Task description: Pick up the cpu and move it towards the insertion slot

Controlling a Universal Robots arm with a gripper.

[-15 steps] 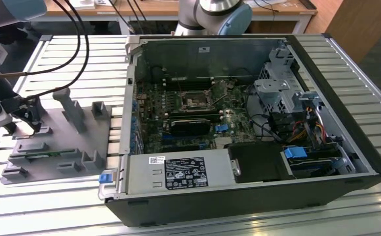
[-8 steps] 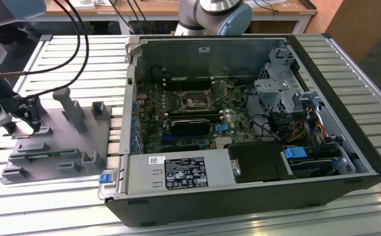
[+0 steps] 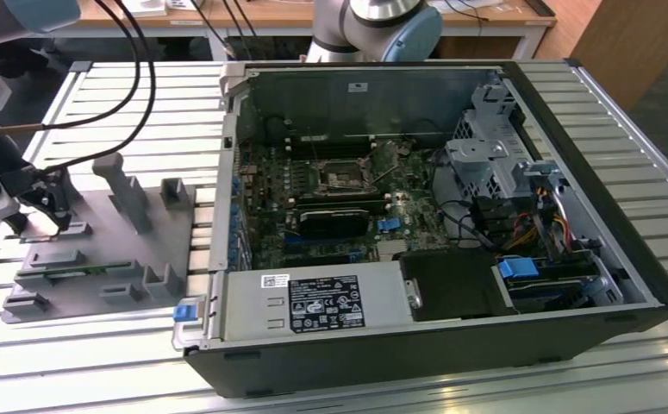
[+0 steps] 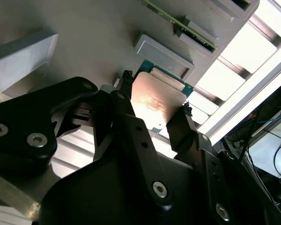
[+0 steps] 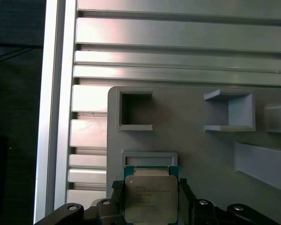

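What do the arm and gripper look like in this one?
The arm is a silvery-grey tube with pale blue joint caps; black cables run toward its wrist. The gripper is matte black, with angular linked fingers and silver screw heads.

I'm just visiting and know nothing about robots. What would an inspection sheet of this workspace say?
Surface: slatted metal table, carrying grey tray and open computer case.
Job's things: cpu on the tray; insertion slot inside the case, well apart.
Clutter: green memory stick on tray.
Grippers: gripper fingers against both cpu edges, apparently shut on it.
Cables: black cables hanging over table.
Surroundings: wooden desk behind.
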